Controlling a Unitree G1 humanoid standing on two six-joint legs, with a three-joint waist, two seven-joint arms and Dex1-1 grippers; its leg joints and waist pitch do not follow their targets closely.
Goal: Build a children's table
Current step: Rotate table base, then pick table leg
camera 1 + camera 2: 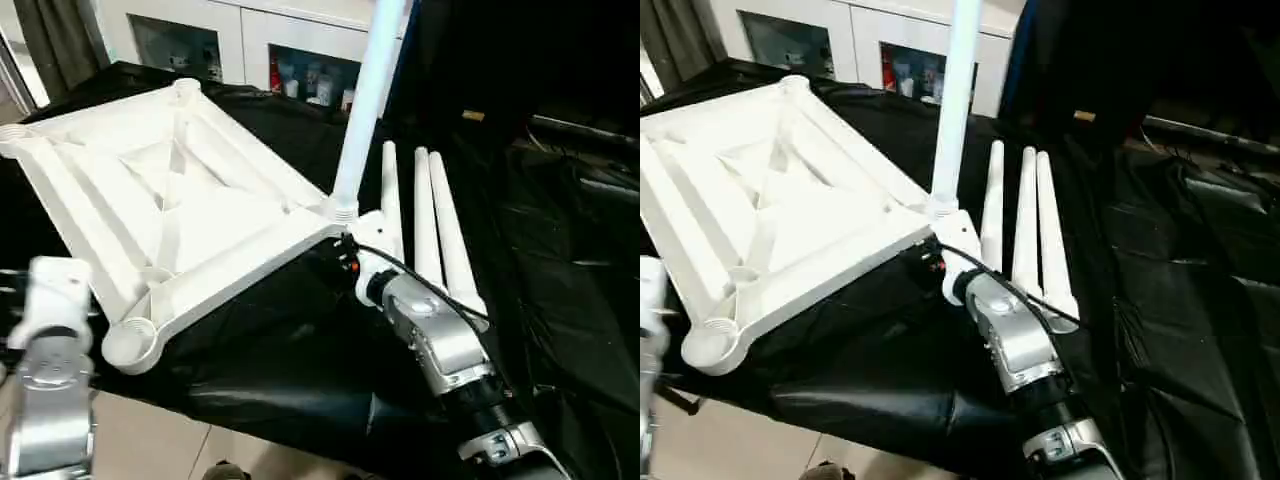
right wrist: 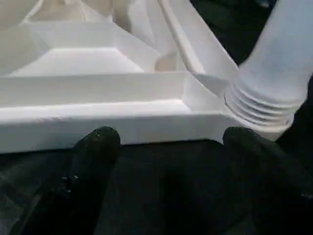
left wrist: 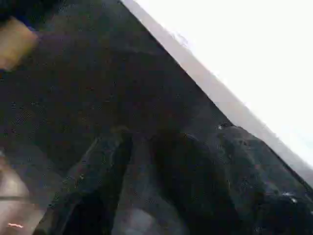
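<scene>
Tabletop (image 1: 150,200) lies underside up on the black-draped desk (image 1: 300,370); one leg (image 1: 365,100) stands in its near-right socket, three spare legs (image 1: 425,225) beside; right gripper (image 2: 166,147) jaws wide, empty, facing that rim; left gripper (image 3: 146,196) jaws parted, empty; next, grasp a spare leg mid-shaft, keeping it vertical over a socket.

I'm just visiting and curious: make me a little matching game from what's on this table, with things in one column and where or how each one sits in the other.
Things:
1. tabletop
2. fitted leg
3. three loose legs
4. right gripper

States:
A. lying side by side on the black cloth
B. open, facing the tabletop's edge near the leg's threaded end
C. standing upright in a corner socket
D. lying upside down, ribs showing

Pairs: 1-D, 2-C, 3-A, 4-B
</scene>
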